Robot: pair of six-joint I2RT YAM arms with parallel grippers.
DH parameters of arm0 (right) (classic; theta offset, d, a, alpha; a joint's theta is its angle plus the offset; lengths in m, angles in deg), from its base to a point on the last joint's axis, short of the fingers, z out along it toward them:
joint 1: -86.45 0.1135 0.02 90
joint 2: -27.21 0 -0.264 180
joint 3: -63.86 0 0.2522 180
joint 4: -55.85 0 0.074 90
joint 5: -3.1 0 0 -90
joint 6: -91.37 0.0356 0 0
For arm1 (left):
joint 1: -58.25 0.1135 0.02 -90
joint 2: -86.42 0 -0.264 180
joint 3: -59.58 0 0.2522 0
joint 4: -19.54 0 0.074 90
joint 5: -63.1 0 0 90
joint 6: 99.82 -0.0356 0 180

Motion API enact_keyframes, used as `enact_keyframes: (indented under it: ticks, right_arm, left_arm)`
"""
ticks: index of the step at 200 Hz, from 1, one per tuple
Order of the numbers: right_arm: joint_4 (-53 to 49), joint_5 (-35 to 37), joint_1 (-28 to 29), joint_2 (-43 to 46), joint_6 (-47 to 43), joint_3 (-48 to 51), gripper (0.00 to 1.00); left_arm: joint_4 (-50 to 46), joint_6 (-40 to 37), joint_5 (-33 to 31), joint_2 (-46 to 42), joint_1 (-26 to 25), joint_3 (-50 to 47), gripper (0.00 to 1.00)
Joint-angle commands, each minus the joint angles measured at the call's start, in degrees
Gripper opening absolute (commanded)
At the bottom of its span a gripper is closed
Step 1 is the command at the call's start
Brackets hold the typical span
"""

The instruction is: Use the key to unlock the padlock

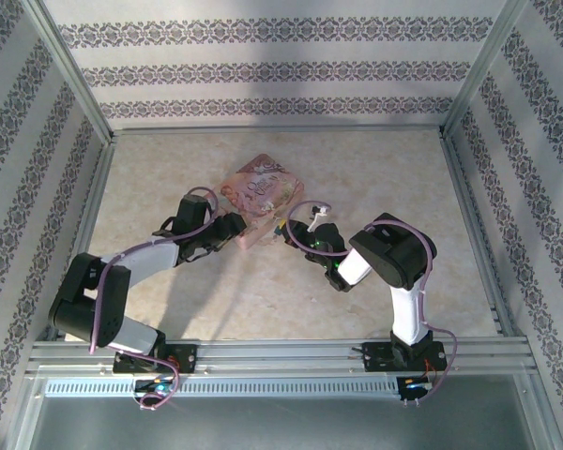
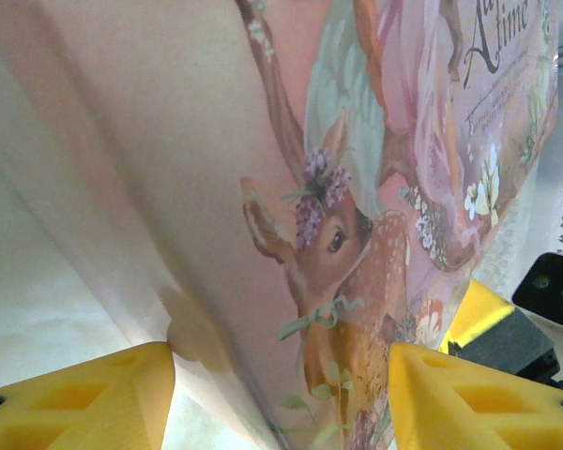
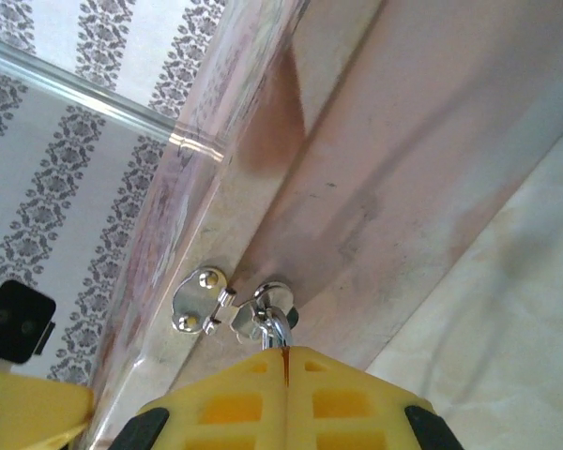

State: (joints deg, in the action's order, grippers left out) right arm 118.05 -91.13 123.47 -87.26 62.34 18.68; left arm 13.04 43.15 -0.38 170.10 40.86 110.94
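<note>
The pink illustrated tin (image 1: 258, 192) lies mid-table. In the right wrist view its silvery hasp (image 3: 199, 298) sits on the tin's side wall (image 3: 403, 141). A silvery shackle (image 3: 274, 326) of the padlock passes through the hasp's loop and runs down between the pressed-together pads of my right gripper (image 3: 284, 361), which is shut on it. The padlock's blue body is hidden by the fingers. The key is out of view. My left gripper (image 2: 281, 403) is open, its yellow fingers (image 2: 75, 398) standing on either side of the tin's near corner (image 2: 357, 244).
Both grippers meet at the tin's near edge, the left gripper (image 1: 236, 232) and right gripper (image 1: 291, 232) close together. Patterned walls (image 1: 281, 70) enclose the beige tabletop (image 1: 263, 300). A metal rail (image 1: 281, 356) runs along the near edge.
</note>
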Motion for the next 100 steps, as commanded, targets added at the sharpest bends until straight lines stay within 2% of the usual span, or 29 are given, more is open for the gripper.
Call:
enact_keyframes:
  ticks: [1,100]
  right_arm:
    - [3.4,3.6,0.4,1.7,1.9,-0.4,0.00]
    - [3.4,7.6,0.4,2.2,5.6,-1.5,0.00]
  left_arm:
    - [-1.6,1.6,-0.1,-0.1,-1.3,-2.1,0.60]
    - [-1.4,2.7,0.0,-0.7,-3.2,-2.7,0.62]
